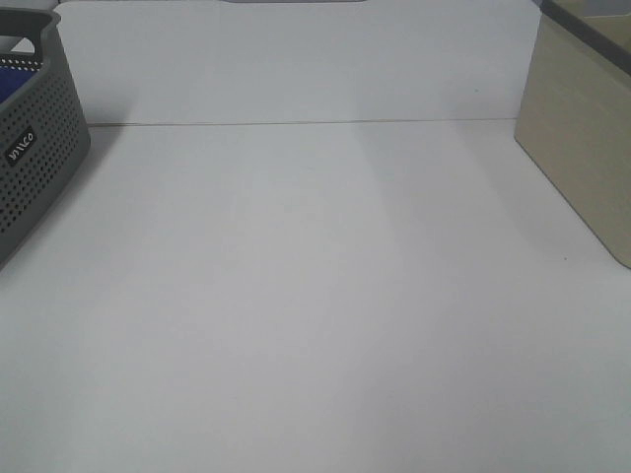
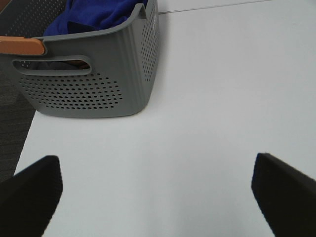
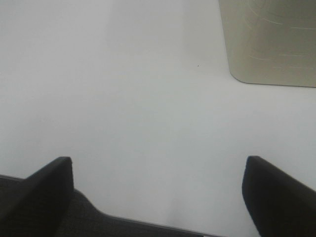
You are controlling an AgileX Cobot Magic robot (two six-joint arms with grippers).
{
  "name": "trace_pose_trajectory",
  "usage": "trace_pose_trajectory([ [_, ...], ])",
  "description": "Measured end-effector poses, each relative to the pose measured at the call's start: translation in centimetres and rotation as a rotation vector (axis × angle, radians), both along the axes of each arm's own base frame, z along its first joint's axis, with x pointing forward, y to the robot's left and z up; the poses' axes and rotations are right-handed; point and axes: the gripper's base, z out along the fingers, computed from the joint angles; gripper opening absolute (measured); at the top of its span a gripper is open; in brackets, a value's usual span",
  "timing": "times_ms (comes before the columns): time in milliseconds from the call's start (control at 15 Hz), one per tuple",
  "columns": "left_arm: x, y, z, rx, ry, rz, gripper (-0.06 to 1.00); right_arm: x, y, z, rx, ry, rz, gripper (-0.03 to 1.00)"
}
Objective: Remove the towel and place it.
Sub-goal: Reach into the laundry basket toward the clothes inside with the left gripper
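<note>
The royal-blue towel [image 2: 96, 14] lies bunched inside a grey perforated basket [image 2: 98, 89]. In the exterior high view only a sliver of the towel [image 1: 15, 81] shows inside the basket [image 1: 39, 148] at the far left edge. My left gripper [image 2: 158, 192] is open and empty, hovering over the white table a short way from the basket. My right gripper [image 3: 158, 190] is open and empty over the table near its front edge. Neither arm shows in the exterior high view.
A beige box [image 1: 582, 138] stands at the right side of the table; its corner shows in the right wrist view [image 3: 269, 42]. An orange-brown handle [image 2: 22, 45] sits on the basket's rim. The white table [image 1: 315, 296] has a seam running across the back.
</note>
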Motion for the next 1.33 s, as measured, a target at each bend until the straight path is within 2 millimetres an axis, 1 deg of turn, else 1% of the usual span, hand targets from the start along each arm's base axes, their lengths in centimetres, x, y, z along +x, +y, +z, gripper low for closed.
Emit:
trace_pose_trajectory([
  [1333,0.0,0.0,0.0,0.0,0.0,0.0,0.99,0.0,0.0,0.0,0.0,0.0,0.0,0.89],
])
